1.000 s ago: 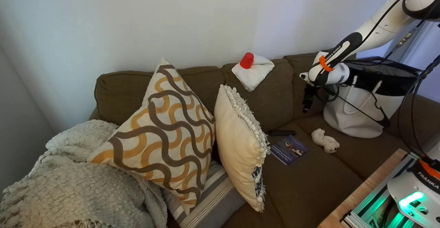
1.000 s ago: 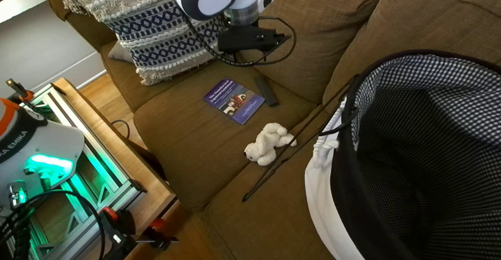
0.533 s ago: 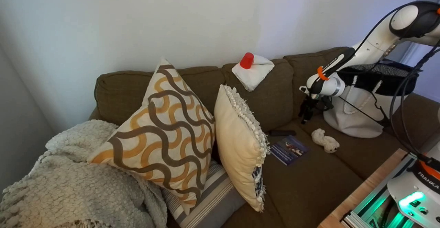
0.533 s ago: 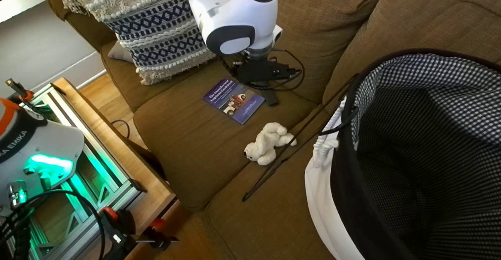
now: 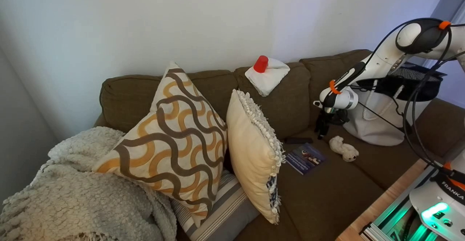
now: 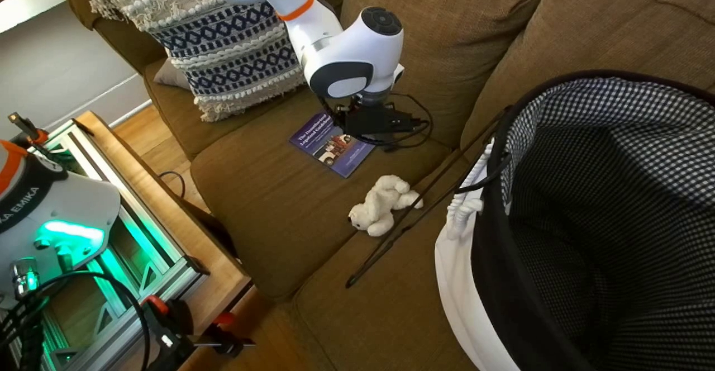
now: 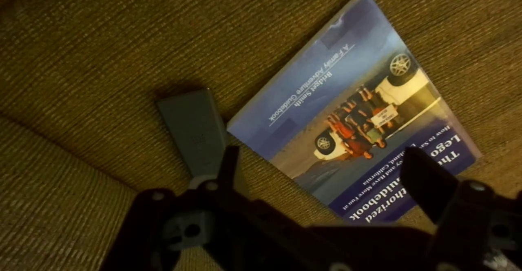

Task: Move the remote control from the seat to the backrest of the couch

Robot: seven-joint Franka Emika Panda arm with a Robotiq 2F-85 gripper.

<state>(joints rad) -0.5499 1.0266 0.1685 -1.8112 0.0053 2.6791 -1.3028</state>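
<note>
Your gripper (image 7: pixel 320 156) is spread wide, holding nothing, and the remote (image 7: pixel 192 126) lies on the seat (image 6: pixel 268 203) beside the book (image 7: pixel 326 112), so you seemingly have grasp, lift and placing on the backrest (image 6: pixel 447 30) all left.

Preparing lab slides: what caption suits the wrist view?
Open gripper above the couch seat, remote control and guidebook lying close together.

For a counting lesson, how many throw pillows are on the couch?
3: wavy pillow beside the blanket; fringed pillow near the book; striped pillow partly behind both. More may be hidden.
</note>
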